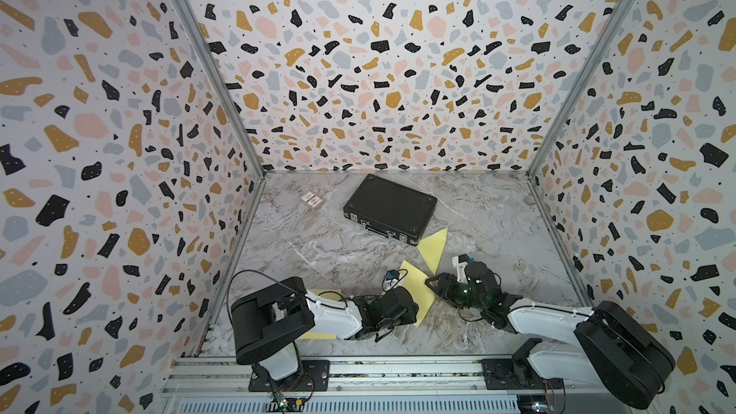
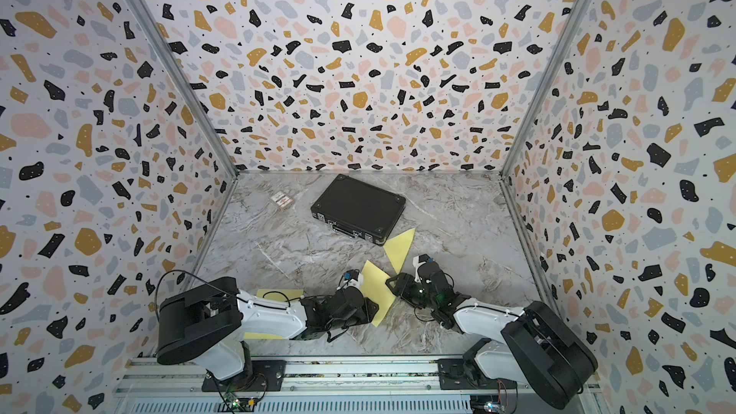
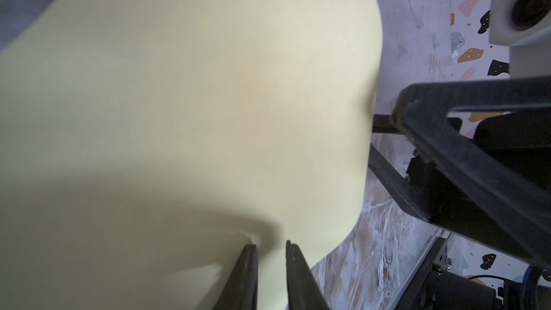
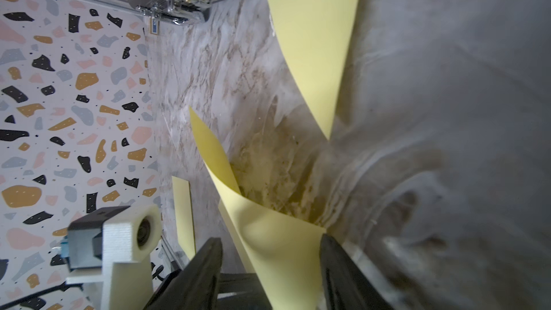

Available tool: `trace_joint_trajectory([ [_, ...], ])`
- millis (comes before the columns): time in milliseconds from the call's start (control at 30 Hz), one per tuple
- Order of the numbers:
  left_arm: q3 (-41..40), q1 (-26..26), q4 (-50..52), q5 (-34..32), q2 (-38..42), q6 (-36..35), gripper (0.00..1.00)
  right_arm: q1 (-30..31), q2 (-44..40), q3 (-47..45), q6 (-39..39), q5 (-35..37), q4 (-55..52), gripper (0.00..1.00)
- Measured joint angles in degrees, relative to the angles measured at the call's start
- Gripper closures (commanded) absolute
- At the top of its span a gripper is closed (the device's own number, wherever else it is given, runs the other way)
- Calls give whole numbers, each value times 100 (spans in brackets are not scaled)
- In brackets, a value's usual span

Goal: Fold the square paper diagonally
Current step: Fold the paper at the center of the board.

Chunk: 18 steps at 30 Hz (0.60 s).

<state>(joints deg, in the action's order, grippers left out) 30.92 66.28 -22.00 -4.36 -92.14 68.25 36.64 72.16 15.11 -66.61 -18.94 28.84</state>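
Top-down look into a booth with speckled walls (image 1: 378, 53) and a marbled tabletop (image 1: 318, 244). Nearest of all, far on the near side of the black case (image 1: 390, 207), a metal rail (image 1: 398, 370) carrying two robot arms.

Just past the rail, well short of the case, a flat yellow sheet (image 1: 318, 336) lying under the left arm.

Closer to the case, between the two arm tips, the yellow paper (image 1: 414, 286), bowed upward rather than flat, one corner curled into a cone shape in the right wrist view.

Left claw (image 3: 269, 246) narrow, only a thin gap between its fingers, yellow showing through that gap. Pinching the paper or merely resting on it: impossible to tell.

Right claw (image 4: 271, 241) wide, the curled paper standing loose between its fingers.

Just short of the case's near edge, a yellow triangle (image 1: 434, 248) lying flat, its far tip just beside the case's corner.

Then the case itself, shut, lying flat, latches and handle facing the arms.

Beside the case on the left arm's side, apart from it, a small patterned box (image 1: 312, 199).
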Motion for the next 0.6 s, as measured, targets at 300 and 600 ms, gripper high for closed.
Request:
trace_joint_trajectory([
  [300,-31,28,179,-107,111,-2,77,136,219,118,-184,-341,535,48],
  [600,-28,39,201,-129,118,-4,77,284,-11,118,-151,-461,538,69],
])
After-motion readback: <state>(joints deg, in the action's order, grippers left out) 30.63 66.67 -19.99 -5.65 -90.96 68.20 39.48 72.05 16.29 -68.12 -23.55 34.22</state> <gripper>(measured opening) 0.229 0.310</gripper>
